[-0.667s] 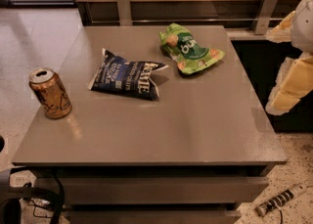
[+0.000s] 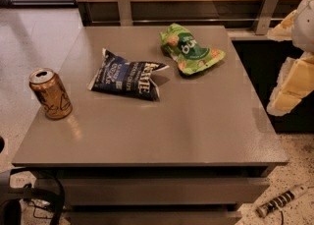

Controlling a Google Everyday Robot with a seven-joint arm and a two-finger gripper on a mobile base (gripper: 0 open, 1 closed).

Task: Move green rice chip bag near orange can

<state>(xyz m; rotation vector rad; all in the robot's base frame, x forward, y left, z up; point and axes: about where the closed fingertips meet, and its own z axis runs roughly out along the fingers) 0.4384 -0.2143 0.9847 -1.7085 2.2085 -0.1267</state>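
The green rice chip bag lies crinkled at the far right of the grey table. The orange can stands upright near the table's left edge, far from the bag. My gripper hangs at the right edge of the view, beyond the table's right side and off to the right of the green bag. Its two pale fingers stand apart with nothing between them.
A dark blue Kettle chip bag lies between the can and the green bag. A wooden wall with metal brackets runs behind the table. Cables lie on the floor at the lower left and a striped object at the lower right.
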